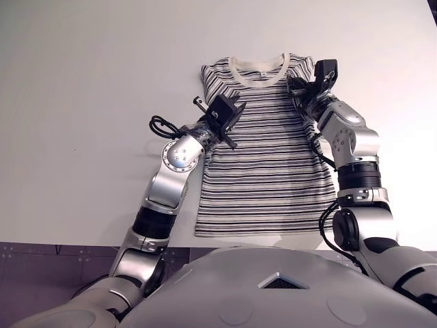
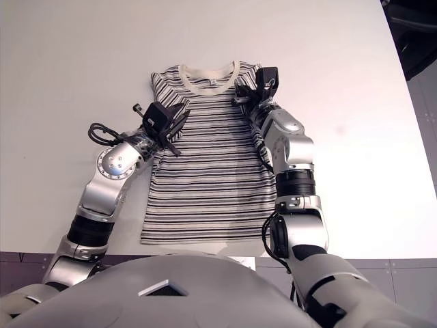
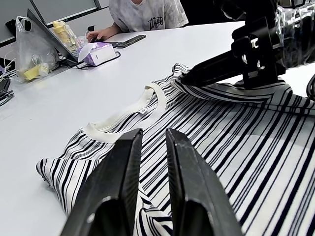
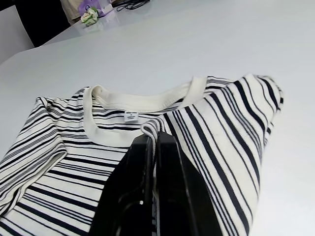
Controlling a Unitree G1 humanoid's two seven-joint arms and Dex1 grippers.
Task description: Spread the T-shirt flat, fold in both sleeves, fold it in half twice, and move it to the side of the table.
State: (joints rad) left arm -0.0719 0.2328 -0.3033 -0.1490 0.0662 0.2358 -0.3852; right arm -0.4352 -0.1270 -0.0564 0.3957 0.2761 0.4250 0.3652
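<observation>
- Head view, item one: we list one black-and-white striped T-shirt (image 1: pixel 266 164) with a cream ribbed collar (image 1: pixel 258 68). It lies on the white table (image 1: pixel 82 82), hem towards the robot and collar away from it.
- Head view, item two: the left gripper (image 1: pixel 227 119) sits over the garment's left edge, below the shoulder. The right gripper (image 1: pixel 305 83) sits at the right shoulder, just beside the collar.
- Left wrist view: we note the left gripper's two black fingers (image 3: pixel 123 167) standing slightly parted, with a narrow gap between them. Striped cloth shows through that gap, below the fingers, and it is not gripped. The rest of the T-shirt spreads out beyond the tips.
- Right wrist view: the right gripper's fingers (image 4: pixel 170 162) are pressed together. A small raised fold of striped cloth is nipped at their tips, just beside the collar. We see the cloth at the right shoulder lying doubled over.
</observation>
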